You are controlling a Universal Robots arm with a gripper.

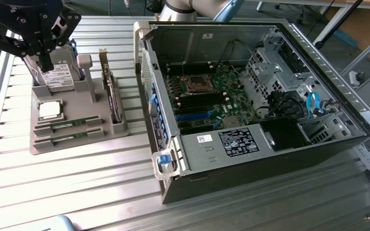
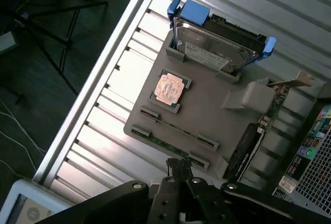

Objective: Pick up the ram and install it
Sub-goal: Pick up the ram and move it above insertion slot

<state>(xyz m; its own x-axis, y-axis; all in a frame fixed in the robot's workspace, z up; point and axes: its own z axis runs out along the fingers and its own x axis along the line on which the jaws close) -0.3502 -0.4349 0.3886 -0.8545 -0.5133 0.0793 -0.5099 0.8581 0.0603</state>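
The gripper (image 1: 46, 64) hangs above the tray (image 1: 82, 107), its jaws closed on nothing. Both ram (image 1: 69, 124) sticks stand on edge in tray slots beside the open case (image 1: 236, 159), likely so a top-down pinch can reach them.

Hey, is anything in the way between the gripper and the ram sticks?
Nothing visible. Both ram sticks lie uncovered in the gray holder, open from above. The gripper hangs over the ram side of the holder; nothing lies between.
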